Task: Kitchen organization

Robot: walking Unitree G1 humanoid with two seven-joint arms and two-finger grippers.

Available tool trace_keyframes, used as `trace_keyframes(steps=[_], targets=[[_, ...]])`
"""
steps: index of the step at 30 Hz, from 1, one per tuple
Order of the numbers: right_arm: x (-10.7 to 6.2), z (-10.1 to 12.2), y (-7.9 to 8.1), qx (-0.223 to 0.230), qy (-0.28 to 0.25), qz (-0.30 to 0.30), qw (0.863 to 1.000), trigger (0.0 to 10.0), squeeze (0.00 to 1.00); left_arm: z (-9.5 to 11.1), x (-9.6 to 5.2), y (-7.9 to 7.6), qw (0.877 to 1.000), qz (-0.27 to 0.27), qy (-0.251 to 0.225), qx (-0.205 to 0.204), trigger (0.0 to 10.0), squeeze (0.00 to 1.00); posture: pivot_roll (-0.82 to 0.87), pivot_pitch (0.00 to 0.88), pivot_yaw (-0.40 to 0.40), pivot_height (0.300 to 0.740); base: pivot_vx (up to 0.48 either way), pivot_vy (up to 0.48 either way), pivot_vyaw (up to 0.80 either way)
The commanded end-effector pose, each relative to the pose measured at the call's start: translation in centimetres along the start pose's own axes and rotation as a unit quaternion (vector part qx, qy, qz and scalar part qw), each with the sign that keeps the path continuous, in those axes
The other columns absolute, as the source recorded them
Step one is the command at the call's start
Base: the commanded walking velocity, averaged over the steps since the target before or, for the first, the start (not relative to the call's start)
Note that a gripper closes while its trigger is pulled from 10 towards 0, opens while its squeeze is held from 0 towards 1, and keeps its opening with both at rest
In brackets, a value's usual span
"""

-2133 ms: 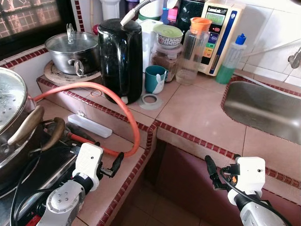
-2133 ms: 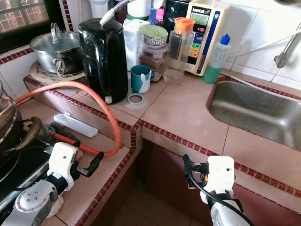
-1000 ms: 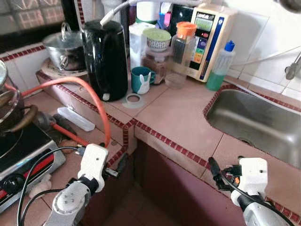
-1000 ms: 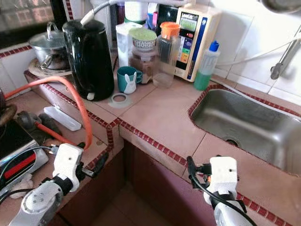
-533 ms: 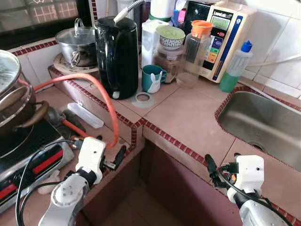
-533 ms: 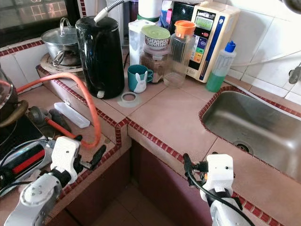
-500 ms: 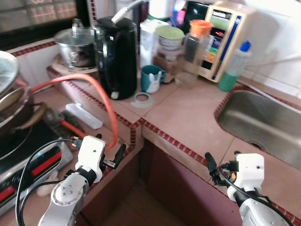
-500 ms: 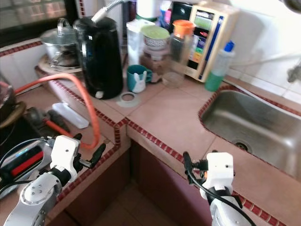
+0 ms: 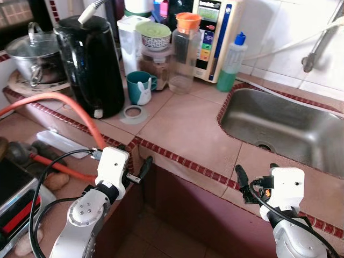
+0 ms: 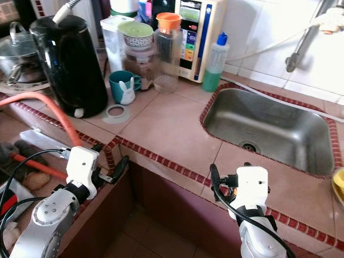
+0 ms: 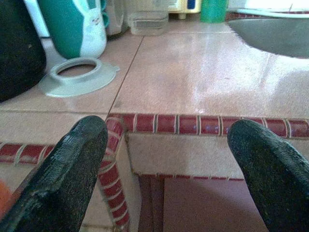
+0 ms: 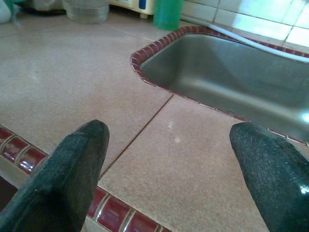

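Tiled bench [image 9: 183,129] with dark red edging carries a black electric kettle [image 9: 86,64], a teal mug [image 9: 138,87], a pale ring [image 9: 133,113], an orange-capped jar [image 9: 183,51] and a green bottle [image 9: 230,62] beside the steel sink [image 9: 285,126]. Left end effector [image 11: 161,179] hovers at the bench's corner edge, fingers apart and empty. Right end effector [image 12: 169,179] hovers at the front edge near the sink, also spread and empty.
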State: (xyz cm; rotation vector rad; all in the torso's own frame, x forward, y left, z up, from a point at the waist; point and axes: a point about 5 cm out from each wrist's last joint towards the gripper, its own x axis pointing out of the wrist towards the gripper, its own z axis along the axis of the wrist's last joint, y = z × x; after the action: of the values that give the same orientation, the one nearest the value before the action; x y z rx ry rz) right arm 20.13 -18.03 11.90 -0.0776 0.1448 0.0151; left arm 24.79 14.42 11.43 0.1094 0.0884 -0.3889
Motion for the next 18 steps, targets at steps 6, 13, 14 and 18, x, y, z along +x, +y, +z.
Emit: trace_keyframes(steps=[6,13,14,18], targets=[[0.1,0.5,0.2,-0.005,-0.012,0.001,1.0,10.0,0.0,0.4,0.1,0.5,1.0,0.004,-0.008,0.012,10.0,0.0,0.1,0.0,-0.026,0.74,0.0,0.0,-0.8],[0.2,0.6,0.3,-0.007,-0.016,0.003,1.0,10.0,0.0,0.2,0.1,-0.1,1.0,-0.021,0.002,0.004,10.0,0.0,0.1,0.0,-0.024,0.74,0.0,0.0,-0.8],[0.2,0.6,0.3,-0.007,-0.016,0.003,1.0,10.0,0.0,0.2,0.1,-0.2,1.0,-0.024,0.006,0.014,10.0,0.0,0.1,0.0,-0.023,0.74,0.0,0.0,-0.8],[0.2,0.6,0.3,-0.007,-0.016,0.004,1.0,10.0,0.0,0.1,0.1,-0.1,1.0,-0.025,0.005,0.013,10.0,0.0,0.1,0.0,-0.022,0.74,0.0,0.0,-0.8]])
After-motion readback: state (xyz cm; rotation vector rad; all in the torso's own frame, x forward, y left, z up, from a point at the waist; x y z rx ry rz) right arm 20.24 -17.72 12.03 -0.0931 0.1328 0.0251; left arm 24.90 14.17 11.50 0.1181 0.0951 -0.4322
